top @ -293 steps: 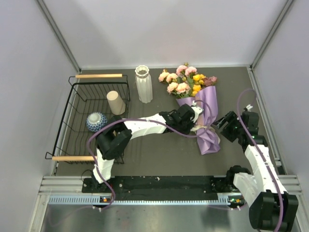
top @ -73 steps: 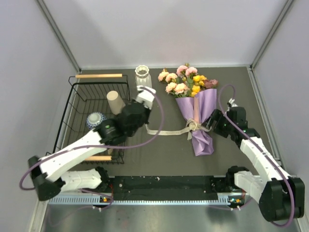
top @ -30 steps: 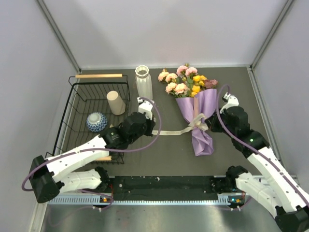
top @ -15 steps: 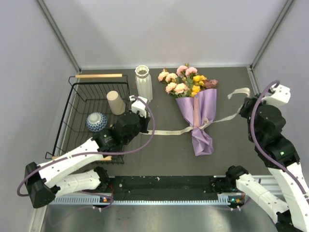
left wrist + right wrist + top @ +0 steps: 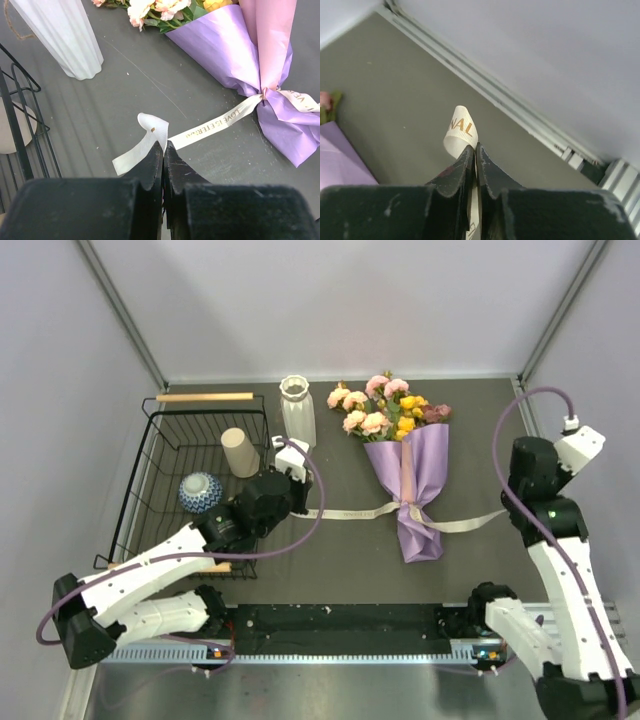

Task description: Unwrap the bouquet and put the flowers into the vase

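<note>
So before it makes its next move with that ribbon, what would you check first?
1. Left gripper pinching the ribbon: ok.
2. Right gripper pinching the ribbon's other end: ok.
3. Ribbon clear of the bouquet: not ok, it crosses the wrap's neck.
4. Knot fully undone: cannot tell.
5. Vase upright, mouth unobstructed: ok.
</note>
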Tool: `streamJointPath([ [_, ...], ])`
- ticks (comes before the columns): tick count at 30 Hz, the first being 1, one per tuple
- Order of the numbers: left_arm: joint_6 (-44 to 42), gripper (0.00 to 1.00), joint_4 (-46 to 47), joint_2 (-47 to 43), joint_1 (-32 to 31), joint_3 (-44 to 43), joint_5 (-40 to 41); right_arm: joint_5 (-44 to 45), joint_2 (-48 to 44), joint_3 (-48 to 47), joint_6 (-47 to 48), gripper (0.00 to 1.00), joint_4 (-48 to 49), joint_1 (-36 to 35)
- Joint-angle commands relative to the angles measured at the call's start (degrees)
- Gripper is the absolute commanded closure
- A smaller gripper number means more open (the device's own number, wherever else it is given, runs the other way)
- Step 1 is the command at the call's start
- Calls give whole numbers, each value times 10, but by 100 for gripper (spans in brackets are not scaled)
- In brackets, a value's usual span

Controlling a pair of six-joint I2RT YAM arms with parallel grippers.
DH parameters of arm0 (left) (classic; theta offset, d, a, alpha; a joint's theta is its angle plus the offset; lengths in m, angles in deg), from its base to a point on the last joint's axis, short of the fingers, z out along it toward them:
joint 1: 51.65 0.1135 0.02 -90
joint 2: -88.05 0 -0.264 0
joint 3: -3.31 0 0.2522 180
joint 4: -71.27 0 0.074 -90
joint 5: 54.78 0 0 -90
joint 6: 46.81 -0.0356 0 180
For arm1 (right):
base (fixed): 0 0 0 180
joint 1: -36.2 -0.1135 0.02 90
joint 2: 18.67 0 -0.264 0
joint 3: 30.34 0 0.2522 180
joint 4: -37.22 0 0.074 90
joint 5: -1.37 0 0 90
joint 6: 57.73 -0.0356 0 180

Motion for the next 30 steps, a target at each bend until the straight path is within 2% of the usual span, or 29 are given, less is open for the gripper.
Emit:
streamJointPath([
  [1,-9,96,12,-15,3,-27,0,-157,45,-47,-85,96,-31,143],
  [3,-13,96,11,-23,3,-27,-4,-185,55,-64,-112,97,-32,176],
  [7,-16,95,-4,-33,3,-31,6,-178,79,-121,-122,97,-38,246],
  [8,-17,94,-6,-35,3,-33,6,-164,97,-135,-85,97,-40,250],
  [10,-25,93,-13,-39,3,-35,2,-94,115,-163,-74,97,-62,250],
  [11,-29,91,-18,-40,3,-35,2,-87,116,-164,-80,96,-68,249],
  [13,-31,82,-34,-49,3,-39,11,-82,113,-158,-85,88,-66,249],
  [14,-32,75,-36,-52,3,-40,11,-73,110,-156,-83,77,-66,249],
  [15,-38,68,-36,-61,3,-39,6,-63,110,-155,-80,71,-63,249],
  [16,-42,50,-36,-65,3,-37,4,-65,112,-156,-77,65,-62,250],
  [17,-45,44,-36,-69,3,-35,1,-71,116,-156,-76,31,-60,250],
  [18,-52,40,-33,-74,3,-33,0,-107,127,-157,-74,20,-55,249],
  [19,-54,33,-27,-76,3,-33,-6,-135,137,-163,-66,15,-55,250],
  [20,-59,30,-24,-76,3,-35,-12,-164,146,-166,-45,8,-57,247],
  [21,-61,25,-23,-74,3,-41,-21,-219,155,-165,-39,7,-58,232],
  [23,-64,23,-15,-67,3,-45,-64,-274,153,-151,-28,7,-52,207],
  [25,-62,23,-2,-61,3,-43,-106,-378,130,-102,-14,9,-11,144],
  [26,-57,22,14,-54,3,-42,-118,-466,119,-82,-12,10,10,119],
  [27,-55,22,21,-50,3,-40,-131,-513,112,-43,-11,11,25,75],
  [29,-52,25,47,-27,2,-38,-181,-614,95,-6,-26,18,60,34],
  [30,-52,26,55,-15,3,-41,-202,-634,85,43,-36,20,77,17],
])
